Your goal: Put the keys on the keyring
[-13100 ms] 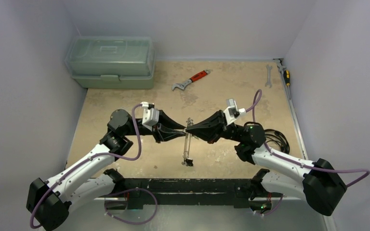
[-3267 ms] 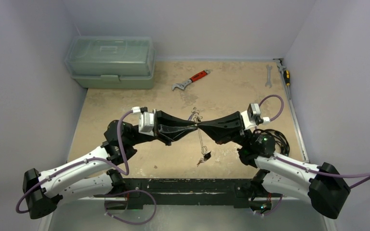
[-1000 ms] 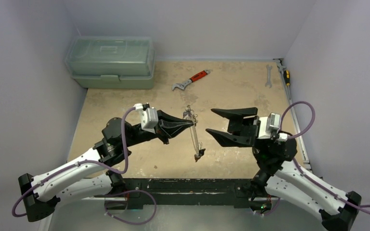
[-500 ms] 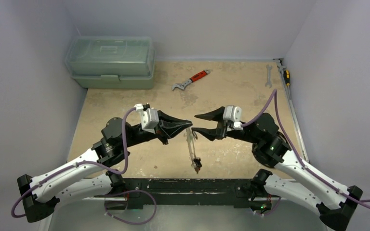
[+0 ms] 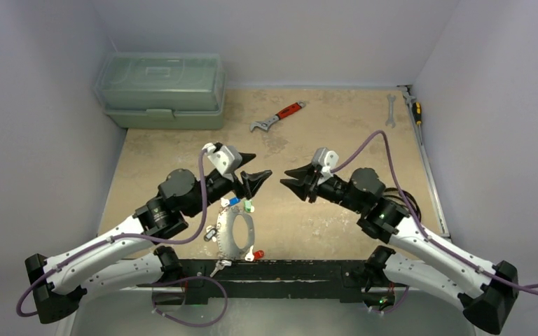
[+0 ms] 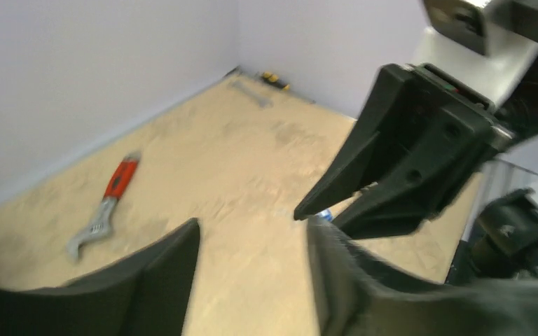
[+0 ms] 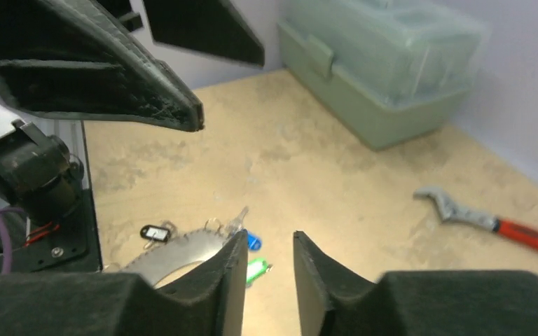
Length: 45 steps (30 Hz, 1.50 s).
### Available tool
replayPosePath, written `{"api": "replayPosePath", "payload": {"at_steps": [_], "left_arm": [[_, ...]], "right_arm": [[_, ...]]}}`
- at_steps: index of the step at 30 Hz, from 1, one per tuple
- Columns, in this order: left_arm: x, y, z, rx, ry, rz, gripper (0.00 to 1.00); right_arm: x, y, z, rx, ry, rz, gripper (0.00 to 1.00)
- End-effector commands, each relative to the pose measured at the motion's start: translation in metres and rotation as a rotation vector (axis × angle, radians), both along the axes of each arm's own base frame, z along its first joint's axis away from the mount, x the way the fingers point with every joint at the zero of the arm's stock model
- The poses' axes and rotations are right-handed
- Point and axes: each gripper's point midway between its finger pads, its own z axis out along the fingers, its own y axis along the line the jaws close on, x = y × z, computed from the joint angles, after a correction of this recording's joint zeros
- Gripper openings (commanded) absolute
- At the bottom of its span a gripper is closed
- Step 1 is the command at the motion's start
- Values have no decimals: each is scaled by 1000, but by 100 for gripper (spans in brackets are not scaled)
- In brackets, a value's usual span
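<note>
Top external: left gripper (image 5: 259, 166) and right gripper (image 5: 284, 178) hover parted and empty above the keyring (image 5: 225, 234) at lower centre, keys (image 5: 249, 206) seemingly threaded; next, probably close the right gripper.

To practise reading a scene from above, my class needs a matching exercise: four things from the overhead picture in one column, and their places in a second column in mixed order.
Column A
1. keyring
2. red-handled wrench
3. green toolbox
4. silver spanner

Column B
a. far left corner
b. far right side
c. near edge, around the middle
d. far side, around the middle

Pairs: 1-c, 2-d, 3-a, 4-b
</note>
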Motion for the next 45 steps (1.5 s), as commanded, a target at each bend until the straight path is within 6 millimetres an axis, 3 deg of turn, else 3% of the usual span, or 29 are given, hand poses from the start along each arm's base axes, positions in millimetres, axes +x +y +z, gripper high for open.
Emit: {"api": "replayPosePath", "payload": {"at_steps": [1, 3, 5, 8, 11, 14, 19, 26, 32, 39, 45], "left_arm": [[43, 52, -44, 208, 72, 362, 75], [55, 76, -55, 282, 79, 500, 89], [67, 100, -64, 339, 85, 606, 97], [84, 126, -79, 360, 129, 679, 99], [106, 162, -106, 353, 229, 784, 99], [122, 192, -127, 307, 348, 870, 98], [129, 216, -131, 261, 385, 961, 98], [120, 242, -116, 239, 330, 1071, 97], [115, 251, -107, 223, 302, 1114, 97], [112, 252, -102, 212, 285, 1109, 96], [111, 250, -101, 207, 278, 1095, 96]], "right_arm": [[11, 10, -45, -6, 222, -53, 37], [5, 20, -68, -28, 311, -10, 44], [1, 31, -88, -58, 368, 30, 50], [-3, 49, -118, -152, 403, 76, 53], [-18, 75, -140, -239, 382, 172, 54], [-30, 96, -145, -251, 273, 279, 55], [-30, 126, -147, -236, 114, 413, 55], [-31, 171, -163, -267, -20, 567, 52], [-32, 194, -187, -317, -63, 640, 49], [-30, 215, -220, -407, -68, 683, 41], [-21, 221, -244, -472, -70, 679, 38]]}}
